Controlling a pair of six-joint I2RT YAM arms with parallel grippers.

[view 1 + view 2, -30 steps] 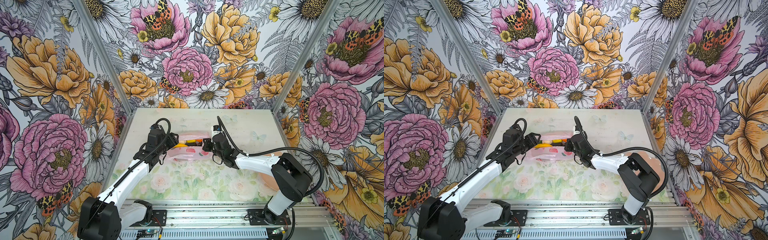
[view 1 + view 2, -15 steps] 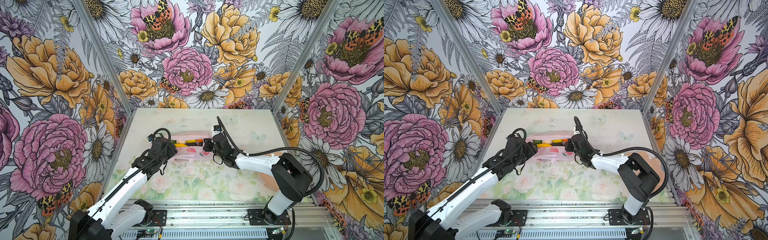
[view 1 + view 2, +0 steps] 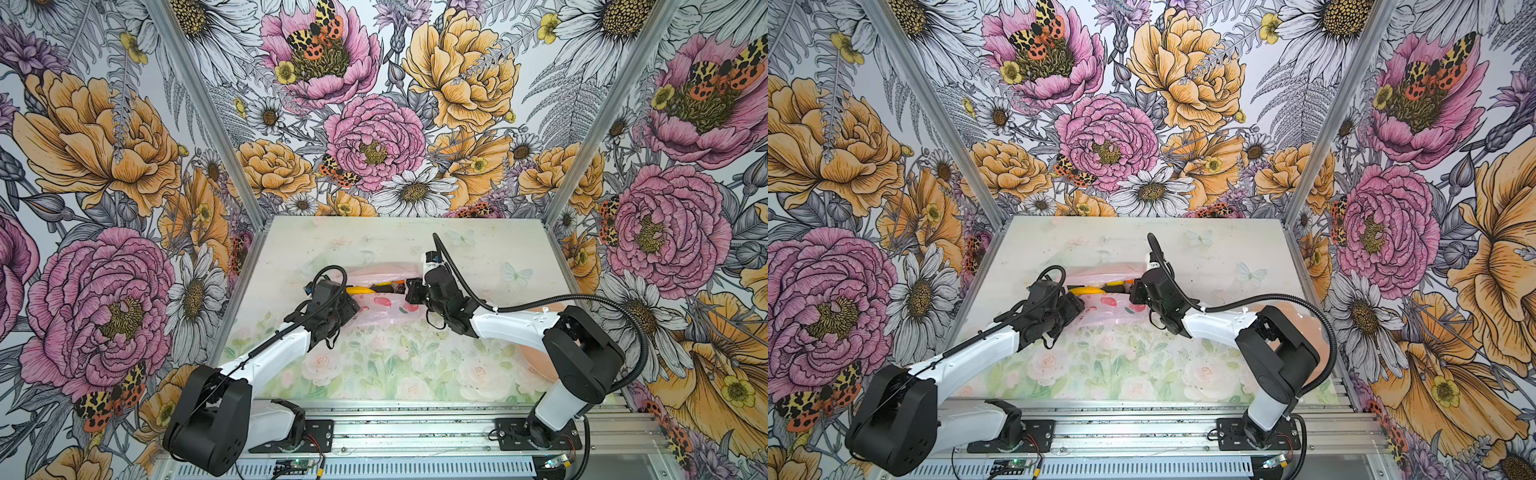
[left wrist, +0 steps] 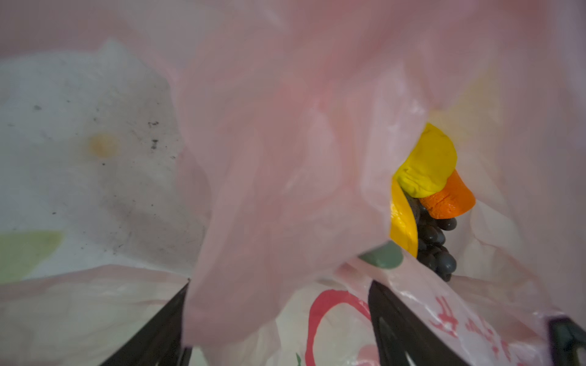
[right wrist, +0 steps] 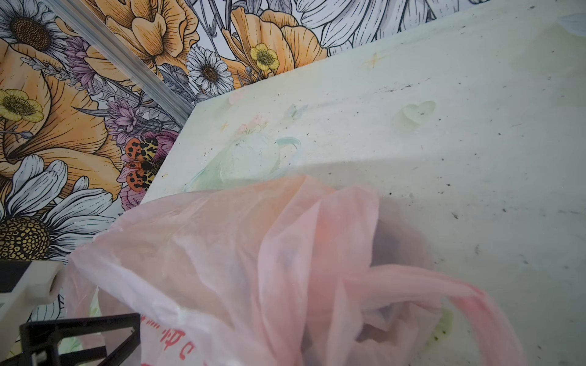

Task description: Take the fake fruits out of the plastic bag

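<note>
The plastic bag (image 3: 384, 307) lies mid-table, its mouth gaping, in both top views. Inside the mouth lie the fake fruits: a yellow banana (image 3: 362, 289), and in the left wrist view the banana (image 4: 402, 221), a yellow citrus (image 4: 428, 161), an orange (image 4: 450, 199) and a dark grape bunch (image 4: 434, 247). My left gripper (image 3: 352, 296) is at the left end of the mouth, open, with pink film hanging between its black fingers (image 4: 396, 326). My right gripper (image 3: 409, 291) is shut on the bag's right end. In its wrist view its jaws are hidden behind bunched film (image 5: 285, 269).
A peach plate (image 3: 534, 357) lies at the right, mostly under the right arm. Floral walls close in the table on three sides, and the arm bases stand on a metal rail (image 3: 415, 432) at the front. A bag handle (image 5: 444, 285) trails over the tabletop.
The left arm has lowered and its gripper has come down to the bag's mouth, jaws spread wider. The right arm and the bag end it holds have not moved.
</note>
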